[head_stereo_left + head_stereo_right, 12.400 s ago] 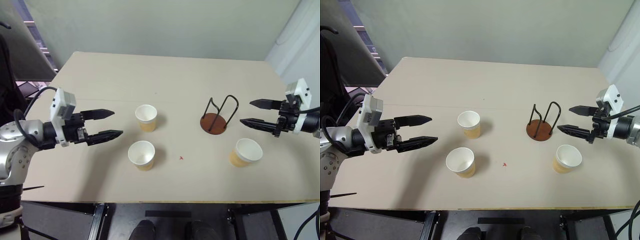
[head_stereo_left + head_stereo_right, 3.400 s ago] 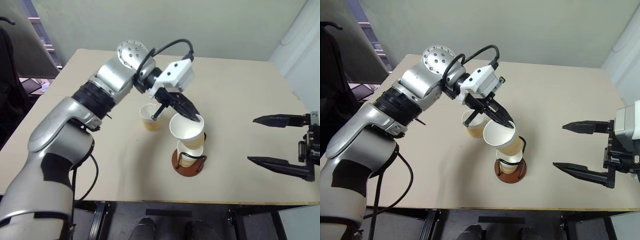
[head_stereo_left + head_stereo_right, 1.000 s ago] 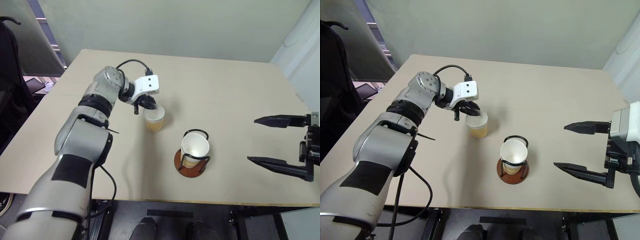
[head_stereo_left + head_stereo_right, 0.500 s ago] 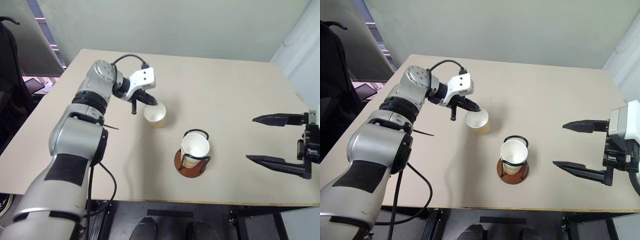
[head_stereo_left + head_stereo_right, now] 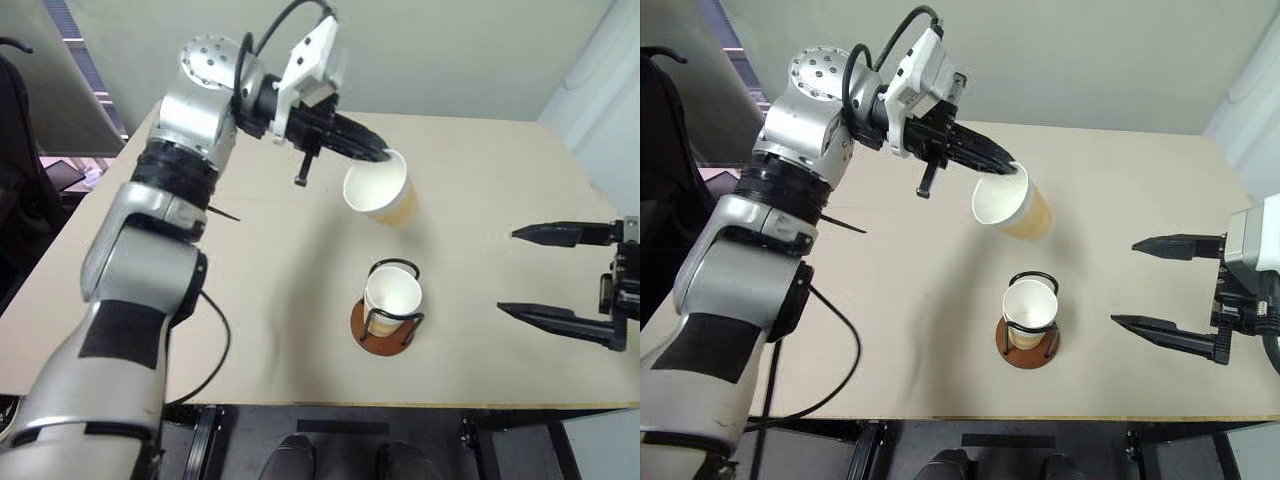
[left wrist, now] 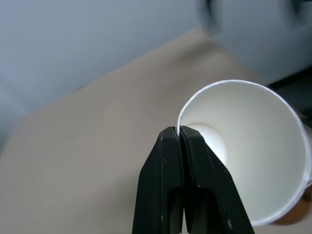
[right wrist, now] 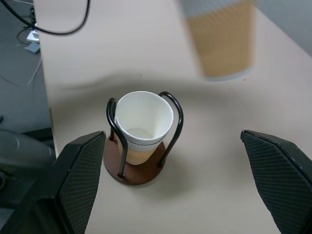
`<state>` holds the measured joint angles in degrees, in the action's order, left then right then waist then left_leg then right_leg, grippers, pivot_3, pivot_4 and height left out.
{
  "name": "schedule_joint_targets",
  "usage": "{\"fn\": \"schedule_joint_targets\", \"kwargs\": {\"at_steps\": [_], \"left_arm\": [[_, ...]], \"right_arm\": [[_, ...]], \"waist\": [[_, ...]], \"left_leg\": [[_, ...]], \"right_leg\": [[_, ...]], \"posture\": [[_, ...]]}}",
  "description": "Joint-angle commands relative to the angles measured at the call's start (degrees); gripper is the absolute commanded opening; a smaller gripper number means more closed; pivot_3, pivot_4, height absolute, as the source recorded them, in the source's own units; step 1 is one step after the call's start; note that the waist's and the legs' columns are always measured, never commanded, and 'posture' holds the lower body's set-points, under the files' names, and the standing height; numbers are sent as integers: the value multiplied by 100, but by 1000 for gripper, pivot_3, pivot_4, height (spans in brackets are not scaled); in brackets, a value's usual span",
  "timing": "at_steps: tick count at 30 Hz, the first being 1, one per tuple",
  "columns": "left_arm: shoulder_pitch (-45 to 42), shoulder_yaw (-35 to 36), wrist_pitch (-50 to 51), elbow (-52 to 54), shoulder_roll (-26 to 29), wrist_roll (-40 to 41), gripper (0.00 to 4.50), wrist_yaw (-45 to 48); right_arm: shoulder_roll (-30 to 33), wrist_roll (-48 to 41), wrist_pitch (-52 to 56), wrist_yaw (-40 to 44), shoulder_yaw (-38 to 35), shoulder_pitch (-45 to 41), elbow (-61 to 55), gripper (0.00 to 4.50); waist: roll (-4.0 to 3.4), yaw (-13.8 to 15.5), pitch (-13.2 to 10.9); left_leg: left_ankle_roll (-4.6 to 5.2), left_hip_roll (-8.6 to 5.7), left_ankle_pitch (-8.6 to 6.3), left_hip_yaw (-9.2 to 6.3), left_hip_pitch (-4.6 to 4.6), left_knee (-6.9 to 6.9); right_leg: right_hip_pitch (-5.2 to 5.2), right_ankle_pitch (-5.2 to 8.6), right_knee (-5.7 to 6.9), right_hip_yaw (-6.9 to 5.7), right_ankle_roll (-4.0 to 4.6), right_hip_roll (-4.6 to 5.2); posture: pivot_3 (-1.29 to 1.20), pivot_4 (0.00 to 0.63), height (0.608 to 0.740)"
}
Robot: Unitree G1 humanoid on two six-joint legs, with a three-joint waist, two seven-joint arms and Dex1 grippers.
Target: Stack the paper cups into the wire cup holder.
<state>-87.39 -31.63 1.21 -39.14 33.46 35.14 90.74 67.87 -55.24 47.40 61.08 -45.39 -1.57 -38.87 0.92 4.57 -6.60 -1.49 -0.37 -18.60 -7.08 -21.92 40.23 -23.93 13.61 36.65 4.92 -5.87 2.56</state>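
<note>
Since a second earlier, the left gripper (image 5: 382,154), jaws clamped on a paper cup's (image 5: 380,190) rim, had lifted it off the surface, above and behind the wire cup holder (image 5: 385,318) with its nested cups (image 5: 393,294). The right gripper (image 5: 520,270) stayed beside the holder, jaws wide apart.

The setting looked like a robotics lab or test room. A plain beige bench (image 5: 480,200) stood against a bare pale grey-green wall (image 5: 450,50), its surface free of household or office clutter. Beyond the bench's far left corner hung a dark panel (image 5: 60,100) with part of a window (image 5: 75,45) behind it, and a black chair back (image 5: 15,150) stood off its left edge. A light curtain or sheet (image 5: 600,90) hung past the far right corner. Black metal framing (image 5: 200,440) showed under the near edge.
</note>
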Motion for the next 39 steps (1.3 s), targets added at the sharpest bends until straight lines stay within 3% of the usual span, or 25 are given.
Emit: {"fn": "schedule_joint_targets", "kwargs": {"at_steps": [1, 9, 25, 28, 33, 37, 38, 39], "left_arm": [[-139, -855, -95, 532, 316, 717, 27, 176], [-414, -1931, -547, 485, 361, 1255, 27, 176], [-384, -2513, -992, 373, 106, 979, 27, 176], [-343, -2369, -932, 288, 1, 917, 615, 176], [-223, -2051, -908, 148, -209, 740, 2443, 176], [-185, -1351, -809, -299, -556, 358, 3878, 176], [-153, -1187, -771, -318, -534, 297, 4182, 176], [-115, -990, -722, -327, -500, 244, 4182, 176]], "right_arm": [[19, -181, 130, 57, -506, 59, -145, 4500], [-83, -332, 371, -70, -886, 303, -409, 4500], [-138, -377, 385, -216, -1061, 505, -563, 4500], [-126, -378, 369, -242, -1016, 492, -562, 4500], [-97, -364, 316, -246, -909, 462, -543, 4500], [-65, -293, 168, -235, -626, 351, -441, 4500], [-55, -263, 99, -212, -511, 303, -390, 4500], [-42, -231, 30, -189, -396, 247, -331, 4500]], "waist": [[-3, 2, 1], [-5, -3, 1], [-5, -4, 1], [-5, -2, 1], [-5, -2, 1], [-5, -2, 1], [-5, -4, 1], [-6, -7, 1]], "left_leg": [[3, 0, 0, -3, 0, 2], [6, -6, 2, -4, 2, 8], [6, -11, 2, 3, -3, 2], [6, -12, 2, 2, -4, 2], [6, -12, 2, 3, -4, 2], [6, -12, 2, 8, -4, 3], [6, -13, 2, 9, -5, 4], [6, -12, 2, 9, -4, 4]], "right_leg": [[1, 0, -15, 6, 0, 12], [6, -8, -5, 8, 15, 49], [7, -8, -15, 0, 14, 49], [7, -9, -16, 0, 14, 49], [7, -9, -17, 0, 14, 49], [7, -9, -15, -3, 13, 48], [7, -9, -15, -3, 12, 48], [7, -10, -15, -4, 12, 48]], "posture": [[0, 150, 740], [0, 150, 740], [0, 150, 740], [0, 150, 740], [0, 150, 740], [0, 150, 740], [0, 150, 740], [0, 150, 740]]}}
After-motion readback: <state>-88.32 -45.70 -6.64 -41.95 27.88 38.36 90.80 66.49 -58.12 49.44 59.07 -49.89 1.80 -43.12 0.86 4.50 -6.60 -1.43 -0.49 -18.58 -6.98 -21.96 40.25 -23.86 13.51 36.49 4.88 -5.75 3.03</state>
